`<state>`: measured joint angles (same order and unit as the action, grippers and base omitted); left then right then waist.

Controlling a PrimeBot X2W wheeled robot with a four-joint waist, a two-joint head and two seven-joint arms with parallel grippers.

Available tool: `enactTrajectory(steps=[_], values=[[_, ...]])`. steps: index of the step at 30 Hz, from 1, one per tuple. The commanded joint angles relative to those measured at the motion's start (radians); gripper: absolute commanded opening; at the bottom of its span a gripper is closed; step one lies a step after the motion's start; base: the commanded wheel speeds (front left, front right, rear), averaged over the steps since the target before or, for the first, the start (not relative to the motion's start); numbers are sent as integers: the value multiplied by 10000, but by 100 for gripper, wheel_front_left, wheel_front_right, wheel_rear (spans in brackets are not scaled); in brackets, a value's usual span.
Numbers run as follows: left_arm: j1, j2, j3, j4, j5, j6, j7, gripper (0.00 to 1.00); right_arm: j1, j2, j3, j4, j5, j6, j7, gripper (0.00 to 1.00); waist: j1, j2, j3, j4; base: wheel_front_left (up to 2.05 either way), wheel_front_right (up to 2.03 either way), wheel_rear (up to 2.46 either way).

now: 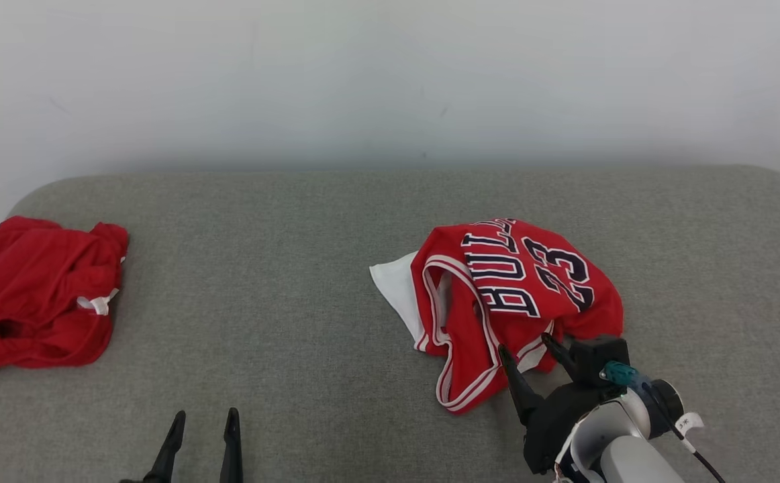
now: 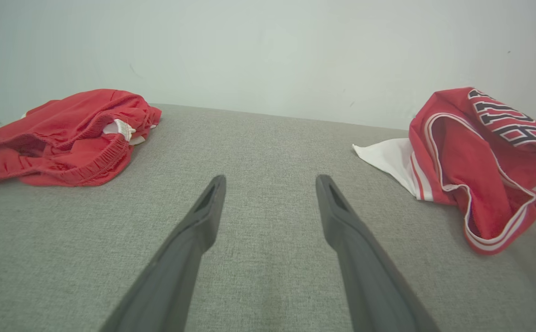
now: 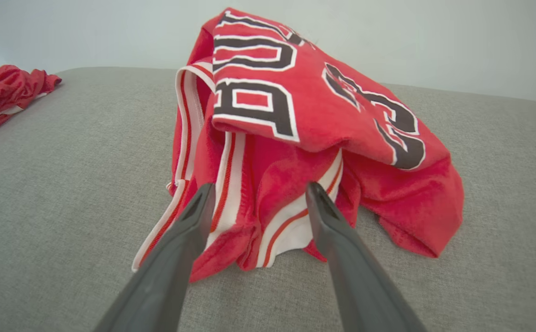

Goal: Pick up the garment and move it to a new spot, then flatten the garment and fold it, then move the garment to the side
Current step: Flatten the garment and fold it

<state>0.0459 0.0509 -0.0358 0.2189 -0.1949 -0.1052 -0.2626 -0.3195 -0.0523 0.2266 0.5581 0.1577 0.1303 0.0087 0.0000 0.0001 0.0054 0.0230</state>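
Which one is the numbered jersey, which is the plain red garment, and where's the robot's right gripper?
numbered jersey (image 1: 531,285), head view, on its lettered front.
plain red garment (image 1: 34,288), head view, on its crumpled middle.
right gripper (image 1: 524,343), head view, midway between its open fingertips.

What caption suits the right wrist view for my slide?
Open right gripper at the near edge of a crumpled red jersey.
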Motion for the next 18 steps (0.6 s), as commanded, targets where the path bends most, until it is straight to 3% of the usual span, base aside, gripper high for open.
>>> enactTrajectory(steps=[1,11,12,13,14,18], values=[[-99,-5,-78,-26,-113,50,-34,100,-250,31,184,305,306,8,-20,100,0,-1,235,343,0,0,0],[-299,-4,-324,-38,-179,161,-34,100,-1053,16,200,2259,208,8,-91,100,0,-1,527,789,0,0,0],[-305,-4,-337,-40,-178,170,-34,100,-1096,16,211,2359,177,8,-117,89,0,-1,538,799,0,0,0],[-303,-4,-350,-34,-190,171,-34,100,-1139,13,196,2458,221,8,-178,38,0,-1,542,806,0,0,0],[-296,-6,-366,-25,-200,184,-34,100,-1159,15,192,2520,271,8,-260,0,0,-1,545,812,0,0,0],[-239,-4,-342,-9,-213,205,-34,100,-1247,17,293,2550,470,8,-576,0,0,-1,500,778,0,0,0]])
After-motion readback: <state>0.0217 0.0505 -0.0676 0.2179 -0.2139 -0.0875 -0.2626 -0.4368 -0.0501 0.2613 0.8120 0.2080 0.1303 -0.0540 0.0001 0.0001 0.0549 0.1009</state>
